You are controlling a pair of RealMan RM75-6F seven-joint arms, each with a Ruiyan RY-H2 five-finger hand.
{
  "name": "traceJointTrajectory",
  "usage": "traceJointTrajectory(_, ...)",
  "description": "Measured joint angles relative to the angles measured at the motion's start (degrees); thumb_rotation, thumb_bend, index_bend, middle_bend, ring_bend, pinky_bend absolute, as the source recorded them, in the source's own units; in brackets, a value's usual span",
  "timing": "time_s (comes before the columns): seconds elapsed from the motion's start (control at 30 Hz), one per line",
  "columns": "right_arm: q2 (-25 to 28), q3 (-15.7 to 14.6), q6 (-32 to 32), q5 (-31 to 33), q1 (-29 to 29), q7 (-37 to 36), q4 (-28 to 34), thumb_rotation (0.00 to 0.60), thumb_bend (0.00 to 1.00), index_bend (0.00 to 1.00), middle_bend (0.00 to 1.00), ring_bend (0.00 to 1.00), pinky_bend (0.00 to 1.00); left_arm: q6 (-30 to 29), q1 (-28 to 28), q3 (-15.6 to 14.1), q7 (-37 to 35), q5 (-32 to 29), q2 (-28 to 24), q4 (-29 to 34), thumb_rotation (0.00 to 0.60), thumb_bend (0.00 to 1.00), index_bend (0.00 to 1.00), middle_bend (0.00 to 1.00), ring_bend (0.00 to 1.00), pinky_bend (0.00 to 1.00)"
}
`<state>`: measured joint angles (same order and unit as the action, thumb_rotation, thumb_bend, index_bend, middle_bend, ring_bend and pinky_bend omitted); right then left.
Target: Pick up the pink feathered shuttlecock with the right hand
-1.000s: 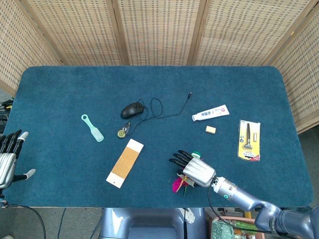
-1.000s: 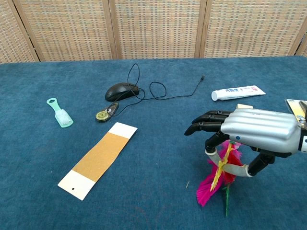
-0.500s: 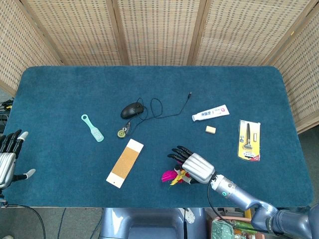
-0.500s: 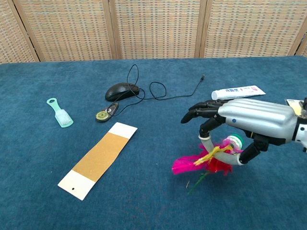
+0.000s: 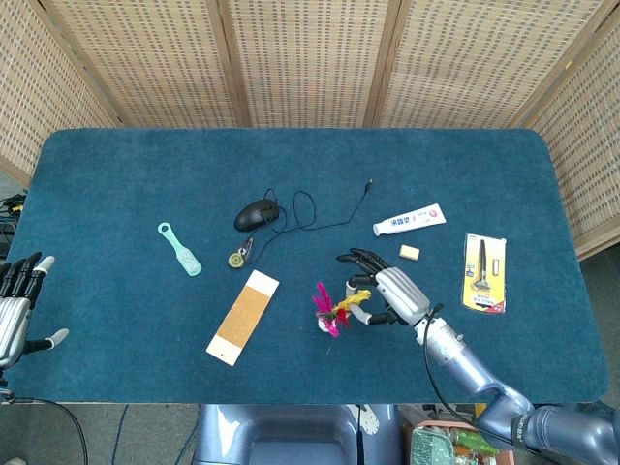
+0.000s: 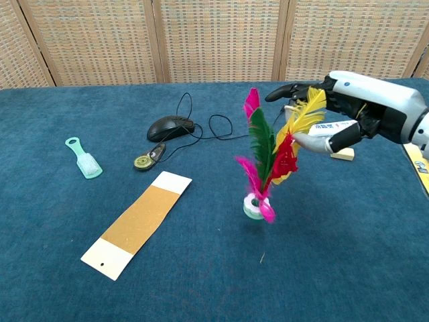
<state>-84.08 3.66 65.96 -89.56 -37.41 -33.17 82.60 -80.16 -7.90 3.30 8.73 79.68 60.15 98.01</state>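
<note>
The pink feathered shuttlecock [image 6: 265, 161] has pink, green, red and yellow feathers and a white-green round base. It stands feathers-up over the blue cloth, left of my right hand [image 6: 348, 111]. That hand is raised above the table and pinches the tip of the yellow feather between thumb and fingers. In the head view the shuttlecock [image 5: 334, 308] sits just left of the right hand [image 5: 392, 291]. I cannot tell if its base touches the cloth. My left hand [image 5: 15, 310] is raised at the table's left edge, fingers apart, holding nothing.
A black mouse [image 6: 169, 126] with its cable, a round tag [image 6: 144, 160], a mint brush [image 6: 84, 159] and a cardboard strip [image 6: 137, 223] lie to the left. A toothpaste tube [image 5: 410, 221] and beige block [image 5: 410, 252] lie behind the hand, a yellow blister pack [image 5: 483, 272] right of it.
My right hand has risen and moved away from the front edge toward the table's middle. The shuttlecock came with it and swung from lying sideways to feathers-up, base down.
</note>
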Motion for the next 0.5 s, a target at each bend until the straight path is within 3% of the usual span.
traceJointTrajectory(0.33,1.0,0.4,-3.4,3.7,1.0,-4.1,-2.9,0.6,0.46,0.65,0.13,0.0,0.06,-0.3,0.2,-0.5,1.3,0.6,0.4,0.5,0.6,0.0,0.0,0.0,0.0,0.0)
traceJointTrajectory(0.5,0.4,0.8,-8.0,8.1,1.2,-5.4,-7.6,0.6,0.46,0.65,0.13,0.0,0.06,-0.6,0.4,-0.8,1.3,1.0,0.5,0.6,0.6,0.0,0.0,0.0,0.0,0.0)
